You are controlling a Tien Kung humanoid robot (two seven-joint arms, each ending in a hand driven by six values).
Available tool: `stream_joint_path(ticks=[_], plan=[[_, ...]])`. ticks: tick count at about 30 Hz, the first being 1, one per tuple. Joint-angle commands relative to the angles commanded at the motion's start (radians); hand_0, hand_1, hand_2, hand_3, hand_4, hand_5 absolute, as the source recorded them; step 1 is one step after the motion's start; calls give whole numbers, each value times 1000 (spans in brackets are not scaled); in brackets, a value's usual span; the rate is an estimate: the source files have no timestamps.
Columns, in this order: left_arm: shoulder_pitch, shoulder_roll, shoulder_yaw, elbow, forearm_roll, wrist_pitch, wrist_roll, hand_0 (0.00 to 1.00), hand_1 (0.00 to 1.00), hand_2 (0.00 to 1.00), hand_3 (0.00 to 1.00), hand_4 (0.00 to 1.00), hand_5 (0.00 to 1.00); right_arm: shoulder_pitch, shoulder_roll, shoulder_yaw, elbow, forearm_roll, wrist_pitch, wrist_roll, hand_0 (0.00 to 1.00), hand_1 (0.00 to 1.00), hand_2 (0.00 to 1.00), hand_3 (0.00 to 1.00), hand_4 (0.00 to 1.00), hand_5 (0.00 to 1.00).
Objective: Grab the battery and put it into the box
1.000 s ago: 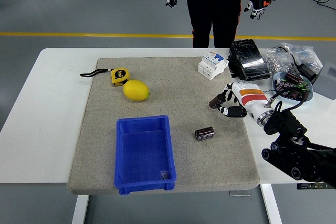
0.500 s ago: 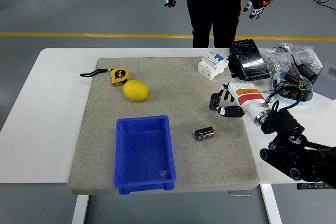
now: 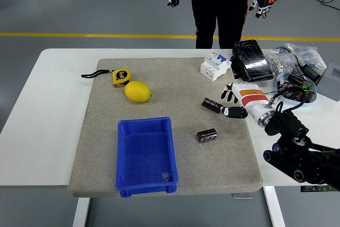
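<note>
A dark cylindrical battery (image 3: 206, 135) lies on the grey mat (image 3: 170, 99), right of the blue box (image 3: 146, 155). A second dark cylinder (image 3: 211, 104) lies on the mat just left of my right hand (image 3: 229, 104). The hand's fingers are curled and hold nothing, and their tips are close to that cylinder. The white and orange forearm reaches in from the lower right. The blue box stands at the mat's front, with only a small scrap inside. My left hand is out of view.
A lemon (image 3: 137, 91) and a yellow tape measure (image 3: 121, 77) lie at the mat's back left. A white breaker (image 3: 215, 67), a black pack (image 3: 249, 59), a blue bowl of parts (image 3: 313, 98) and bags (image 3: 289, 56) crowd the back right. A person stands behind the table, gloved hands (image 3: 263, 1) hanging.
My right hand's fingers were curled around a dark cylinder. They have hardly moved, and the cylinder now lies on the mat to their left. The other battery has not moved.
</note>
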Motion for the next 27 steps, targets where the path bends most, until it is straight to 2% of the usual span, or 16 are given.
stream_joint_path(ticks=[11,12,17,18,23,24,27], plan=[[1,1,-3,0,4,-3,1,648,646,646,581,629,587,3,9,5,4,0,-5,11,229,385,450,475,705,295],[1,1,-5,0,7,-4,2,650,646,646,581,630,588,4,12,4,4,1,-4,13,486,597,665,584,827,325],[2,1,-9,-2,15,-8,4,650,646,646,581,630,588,10,29,-15,-18,35,4,24,486,597,665,584,827,325],[2,1,-10,-2,15,-8,5,650,648,647,582,628,585,11,31,-20,-23,48,5,29,634,663,727,633,858,339],[-4,0,-13,-3,25,-11,6,650,648,647,582,628,585,19,43,-63,-59,104,18,52,634,663,727,633,858,339],[-5,0,-14,-4,27,-12,7,648,649,647,583,630,587,20,47,-71,-67,116,17,56,717,710,757,649,843,340],[-9,-1,-14,-5,30,-13,7,648,649,647,583,630,587,24,58,-91,-91,158,11,66,717,710,757,649,843,340]])
